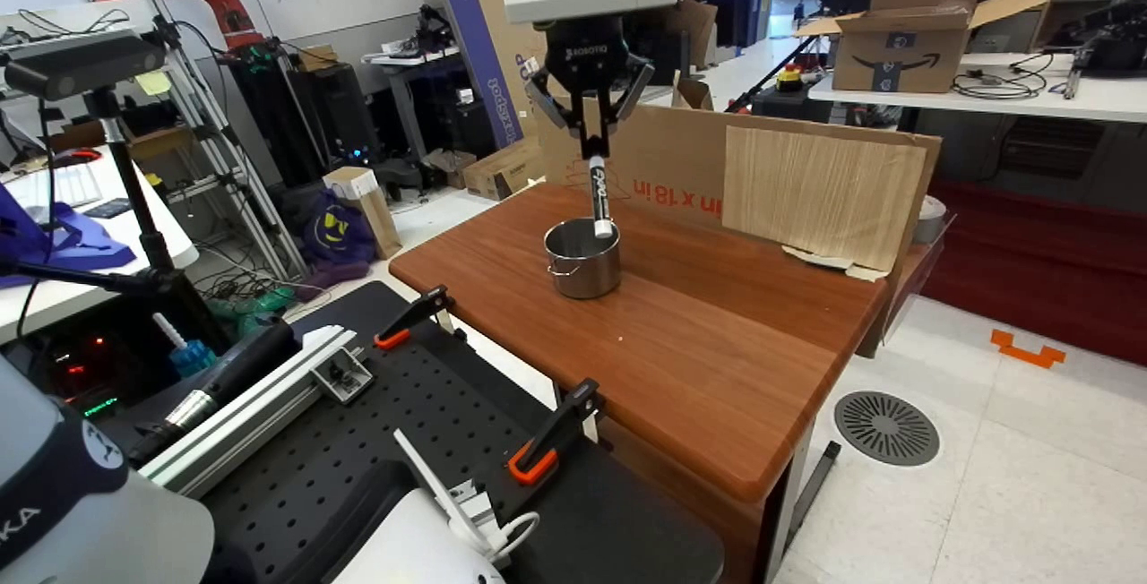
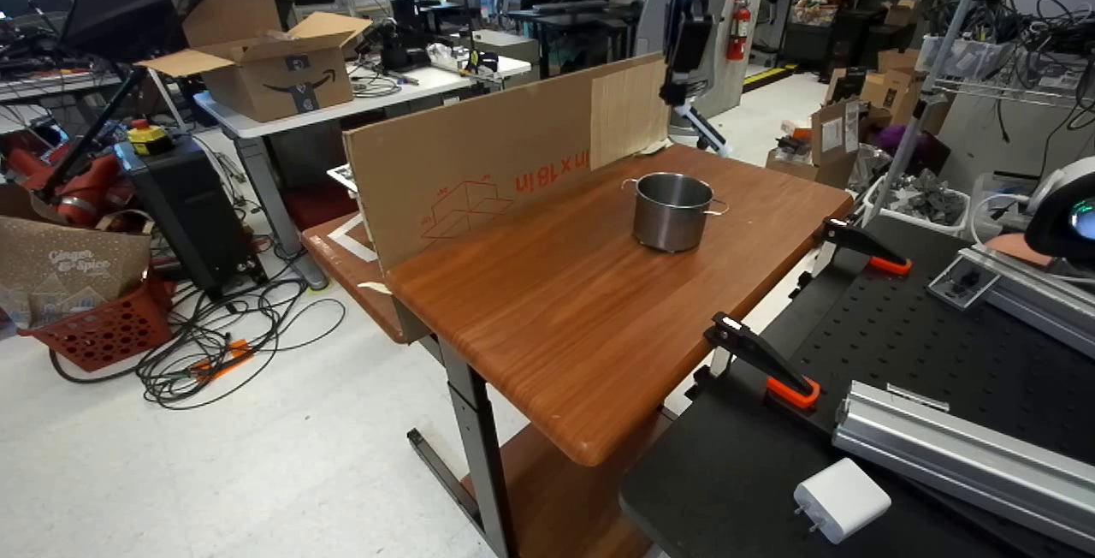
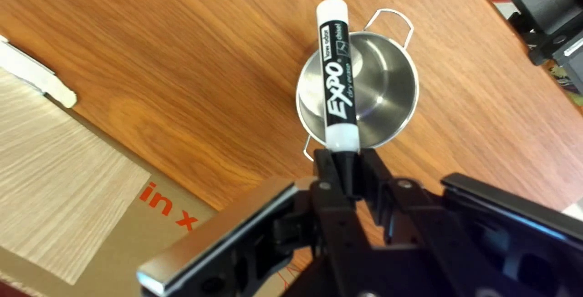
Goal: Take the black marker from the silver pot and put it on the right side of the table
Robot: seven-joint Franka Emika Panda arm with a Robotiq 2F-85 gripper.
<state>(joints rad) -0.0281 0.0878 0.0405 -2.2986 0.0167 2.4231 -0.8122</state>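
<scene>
Gripper (image 3: 347,169) pinching the black marker (image 3: 339,71) by its dark end, clear of the silver pot (image 1: 587,279)

In an exterior view, the black bench (image 1: 385,427) spans the lower left. Past it, the table (image 1: 717,369) bears the pot at centre; the marker tilts white end down, overlapping the pot's rim in view. Cardboard (image 1: 672,145) stands behind; farther off, an open box (image 1: 896,51) sits upper right.

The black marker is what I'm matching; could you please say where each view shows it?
In an exterior view, the black marker is just above centre.
In an exterior view, the black marker is upper right of centre.
In the wrist view, the black marker is mostly above and slightly right of centre.
Shared landmark: the silver pot, in all three.
</scene>
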